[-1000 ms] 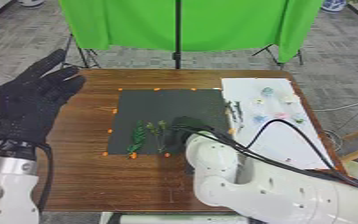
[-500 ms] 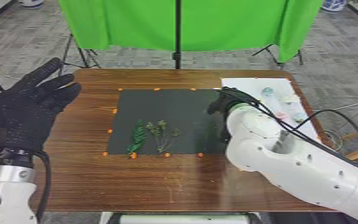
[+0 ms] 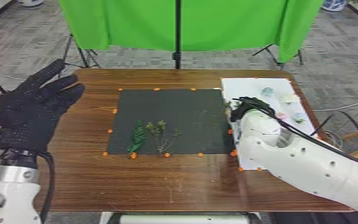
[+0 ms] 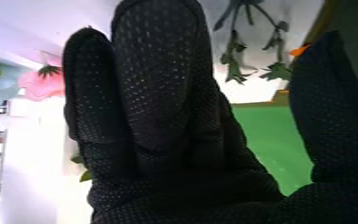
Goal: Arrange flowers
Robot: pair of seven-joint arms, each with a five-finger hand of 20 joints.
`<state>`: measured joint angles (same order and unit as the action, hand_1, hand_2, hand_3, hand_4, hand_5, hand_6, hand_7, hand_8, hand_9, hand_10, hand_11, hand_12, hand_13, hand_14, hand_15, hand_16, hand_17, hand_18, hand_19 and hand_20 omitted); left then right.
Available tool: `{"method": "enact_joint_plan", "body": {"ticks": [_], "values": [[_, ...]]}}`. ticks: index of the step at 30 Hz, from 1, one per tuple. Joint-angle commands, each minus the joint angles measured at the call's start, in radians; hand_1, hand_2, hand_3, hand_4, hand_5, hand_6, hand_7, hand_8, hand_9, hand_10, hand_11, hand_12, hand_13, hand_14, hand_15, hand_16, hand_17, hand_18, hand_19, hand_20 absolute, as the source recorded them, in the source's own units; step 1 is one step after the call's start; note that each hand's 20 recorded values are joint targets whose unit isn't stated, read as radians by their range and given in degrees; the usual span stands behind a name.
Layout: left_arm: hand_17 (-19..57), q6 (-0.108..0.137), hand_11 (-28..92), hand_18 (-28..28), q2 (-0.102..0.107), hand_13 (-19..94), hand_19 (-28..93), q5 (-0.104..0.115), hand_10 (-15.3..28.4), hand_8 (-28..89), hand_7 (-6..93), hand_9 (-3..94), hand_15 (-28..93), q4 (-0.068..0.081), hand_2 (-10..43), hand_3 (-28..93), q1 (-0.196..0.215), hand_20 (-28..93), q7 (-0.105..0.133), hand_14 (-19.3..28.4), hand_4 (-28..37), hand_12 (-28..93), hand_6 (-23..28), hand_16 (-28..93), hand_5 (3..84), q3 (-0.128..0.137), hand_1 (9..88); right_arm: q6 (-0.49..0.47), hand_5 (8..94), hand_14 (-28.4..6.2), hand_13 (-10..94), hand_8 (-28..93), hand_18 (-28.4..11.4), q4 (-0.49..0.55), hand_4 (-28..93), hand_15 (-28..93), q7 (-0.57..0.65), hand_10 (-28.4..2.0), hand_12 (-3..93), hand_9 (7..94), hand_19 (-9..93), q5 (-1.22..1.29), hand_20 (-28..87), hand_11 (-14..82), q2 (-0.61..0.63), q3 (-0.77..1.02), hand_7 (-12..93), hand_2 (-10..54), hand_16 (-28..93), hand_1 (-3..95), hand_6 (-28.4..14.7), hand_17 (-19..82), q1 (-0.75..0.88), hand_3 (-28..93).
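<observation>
The right hand (image 4: 184, 192) is partly open (likely to admit stems), with leafy sprigs (image 4: 236, 73) near its thumb and fingers.

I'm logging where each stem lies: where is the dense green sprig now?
In the head view, the dense green sprig lies on the near left part of the dark mat, just left of the paler, branching stems.

Head view: bright green cloth backdrop (image 3: 229, 25) at top, dark grey rectangular mat (image 3: 162, 107) mid-frame, brown wooden table (image 3: 131, 182). Right wrist view: pink-petalled flower (image 4: 40, 86), upper left.
</observation>
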<state>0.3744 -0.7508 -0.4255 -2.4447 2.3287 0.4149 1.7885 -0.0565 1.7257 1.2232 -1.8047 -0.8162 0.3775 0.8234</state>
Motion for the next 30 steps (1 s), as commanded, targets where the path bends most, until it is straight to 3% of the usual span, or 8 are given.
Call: {"method": "enact_joint_plan", "body": {"ticks": [1,11,15,17,20,24,30], "values": [[-8.0,-0.004,31,24.5,-0.015,27,59,-0.006,21.2,-11,18.4,36.2,55,0.003,7.2,81,0.008,13,-0.004,28.3,-23.3,11,10.1,-10,37.8,0.002,23.1,-0.001,51.7,-7.8,86,-10,-15.6,-0.011,-23,52,-0.001,-17.0,15.4,81.3,93,-0.026,-16,25.9,-0.034,-0.038,8,-4.4,17,31.4,-9.3,59,-0.014,68],[-8.0,-0.022,31,24.5,-0.016,27,59,-0.010,21.2,-11,18.6,36.2,56,0.012,7.2,80,-0.016,13,-0.020,28.3,-23.3,11,10.1,-10,37.8,-0.007,23.2,0.046,58.5,-7.9,85,-10,-15.6,-0.089,-24,52,-0.006,-16.2,15.7,81.2,93,-0.073,-17,26.5,-0.071,-0.158,11,-6.2,16,32.7,-6.4,58,-0.053,67],[-8.0,-0.021,31,24.5,-0.017,27,59,-0.010,21.2,-11,18.6,36.2,55,0.013,7.2,80,-0.020,13,-0.023,28.3,-23.3,11,10.1,-10,37.8,-0.009,23.2,0.032,65.5,-7.7,85,-11,-14.8,-0.124,-25,52,-0.006,-14.4,15.8,82.0,93,-0.097,-22,27.1,-0.077,-0.189,15,-8.9,16,36.9,-4.2,59,-0.056,68],[-8.0,-0.026,31,24.5,-0.018,27,59,-0.013,21.2,-11,18.6,36.2,56,0.013,7.2,80,-0.014,13,-0.026,28.3,-23.3,11,10.1,-10,37.8,-0.004,23.2,0.045,71.3,-7.0,85,-10,-14.8,-0.133,-27,51,-0.002,-11.8,16.3,84.5,93,-0.090,-21,28.0,-0.075,-0.199,19,-9.5,16,41.4,-2.1,58,-0.052,70],[-8.0,-0.021,31,24.5,-0.021,27,59,-0.011,21.2,-11,18.5,36.2,55,0.015,7.2,80,-0.022,13,-0.031,28.4,-23.3,11,10.1,-10,37.8,-0.007,23.2,0.050,77.1,-6.1,86,2,-15.2,-0.144,-28,51,-0.013,-10.1,17.1,87.2,93,-0.108,-18,28.8,-0.069,-0.202,22,-9.5,17,49.4,-1.6,58,-0.040,64],[-8.0,-0.023,31,24.5,-0.024,27,59,-0.012,21.2,-11,18.6,36.2,55,0.014,7.2,80,-0.018,13,-0.031,28.4,-23.2,11,10.1,-10,37.8,-0.008,23.2,0.079,83.6,-5.2,88,5,-16.0,-0.141,-28,51,-0.027,-8.5,23.6,91.6,93,-0.101,-12,24.7,-0.056,-0.180,22,-9.5,19,54.3,-0.1,57,-0.023,65],[-8.0,-0.015,31,24.5,-0.031,27,59,-0.010,21.3,-11,18.5,36.2,55,0.011,7.3,80,-0.001,13,-0.025,28.4,-23.3,11,10.1,-10,37.8,-0.003,23.2,0.160,85.7,-4.8,89,7,-17.1,-0.118,-28,52,-0.041,-8.2,24.1,93.4,93,-0.125,-2,24.9,-0.036,-0.177,22,-9.5,20,55.2,-0.3,54,-0.040,67]]}}
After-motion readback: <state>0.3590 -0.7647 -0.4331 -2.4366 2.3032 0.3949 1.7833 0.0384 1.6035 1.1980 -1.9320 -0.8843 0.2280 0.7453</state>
